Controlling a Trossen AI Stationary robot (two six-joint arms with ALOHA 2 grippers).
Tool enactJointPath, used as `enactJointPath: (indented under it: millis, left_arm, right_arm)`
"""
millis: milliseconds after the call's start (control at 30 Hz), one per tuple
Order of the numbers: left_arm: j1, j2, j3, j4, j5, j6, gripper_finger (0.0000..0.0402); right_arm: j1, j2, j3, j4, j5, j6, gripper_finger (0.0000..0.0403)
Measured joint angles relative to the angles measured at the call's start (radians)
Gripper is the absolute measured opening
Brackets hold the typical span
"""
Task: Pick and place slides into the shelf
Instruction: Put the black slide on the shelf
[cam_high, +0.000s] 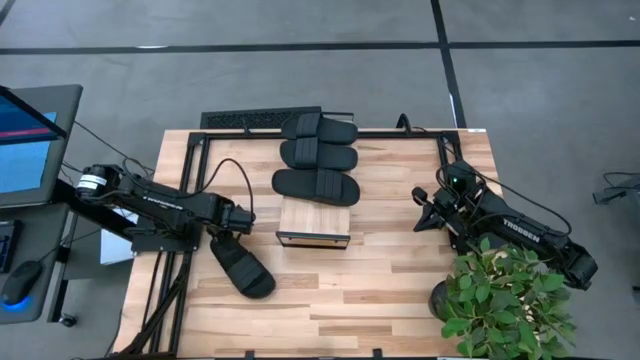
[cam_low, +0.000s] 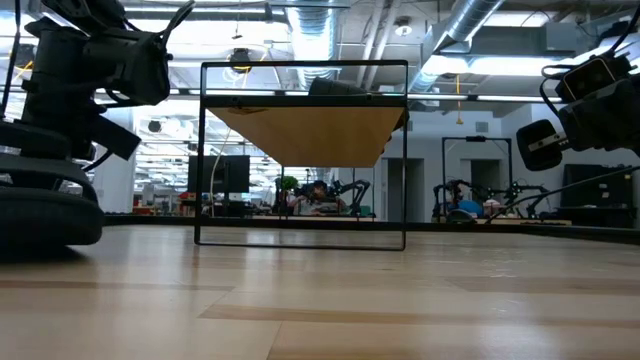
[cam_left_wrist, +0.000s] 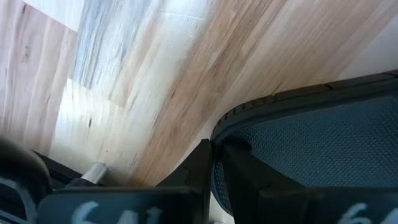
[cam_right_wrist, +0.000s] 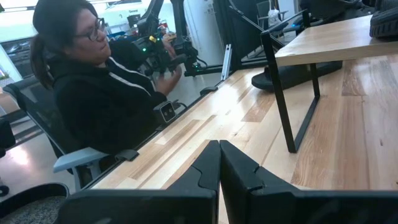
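Both arms are dark, nearly black, built of boxy segments joined by rounded housings. The left arm (cam_high: 165, 205) carries small white lettering along its long segment, and its base joint is a round cap with a pale label; thin black cables loop off it near the wrist. The right arm (cam_high: 520, 230) bears white lettering reading "TROSSEN" on its forearm, with a small green light glowing by the wrist housing and black cables curling beside it. The fingers (cam_right_wrist: 236, 165) are matte black, angular, tapering to narrow tips. A silver screw head (cam_left_wrist: 94, 173) shows beside the left wrist's black bracket.
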Motion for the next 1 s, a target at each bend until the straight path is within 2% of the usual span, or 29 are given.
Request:
enactJointPath:
  millis: [700, 1000]
  left_arm:
    - [0.001, 0.000, 0.000, -0.006, -0.003, -0.091, 0.0029]
    - [-0.001, 0.000, 0.000, -0.011, -0.001, -0.082, 0.0098]
  right_arm:
    - [0.000, 0.000, 0.000, 0.000, 0.000, 0.000, 0.0000]
    - [0.000, 0.000, 0.000, 0.000, 0.000, 0.000, 0.0000]
